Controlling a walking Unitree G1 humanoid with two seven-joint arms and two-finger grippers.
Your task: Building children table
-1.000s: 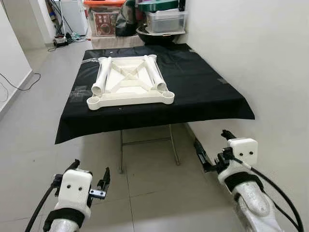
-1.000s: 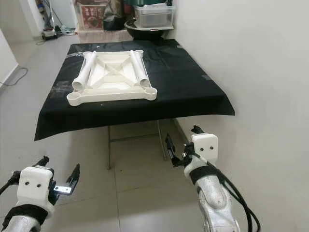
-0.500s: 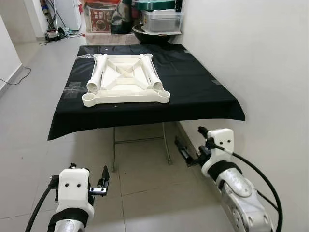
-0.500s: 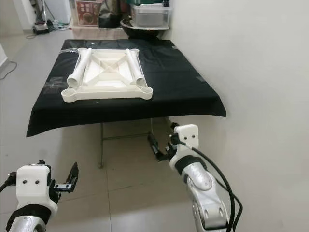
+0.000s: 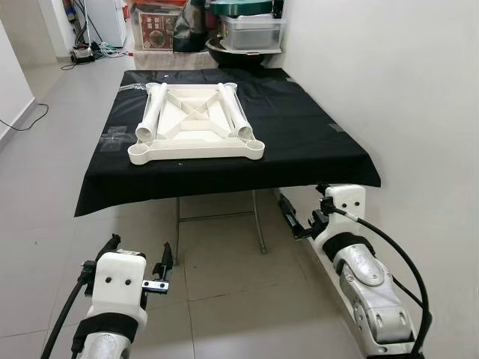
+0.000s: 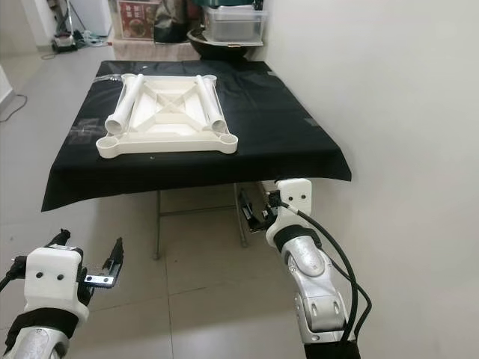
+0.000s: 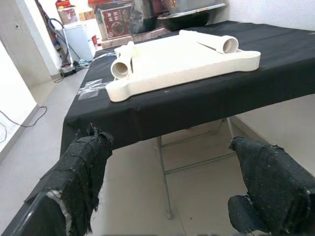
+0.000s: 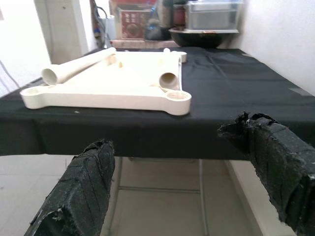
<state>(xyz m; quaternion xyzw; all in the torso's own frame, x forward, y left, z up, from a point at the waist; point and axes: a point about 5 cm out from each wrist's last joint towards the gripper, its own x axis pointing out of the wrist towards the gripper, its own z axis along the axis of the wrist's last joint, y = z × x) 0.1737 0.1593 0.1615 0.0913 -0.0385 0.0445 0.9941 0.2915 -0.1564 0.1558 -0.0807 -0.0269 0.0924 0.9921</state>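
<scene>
Tabletop point(image 5: 196, 126): upside down on black bench point(image 5: 314, 142), two legs lying on it.
Left hand point(image 5: 138, 258): open, empty, near.
Right hand point(image 5: 299, 217): open, empty, short of bench edge.

A folding table point(image 5: 224, 217) draped in a black cloth point(image 5: 299, 142) stands on a tiled floor point(image 5: 45, 172), ahead of and below the right gripper point(image 5: 299, 217) and left gripper point(image 5: 138, 262). On the cloth lies a cream plastic tabletop point(image 5: 196, 131), underside up, with 2 cream leg tubes point(image 5: 152, 116) resting along its frame.
</scene>
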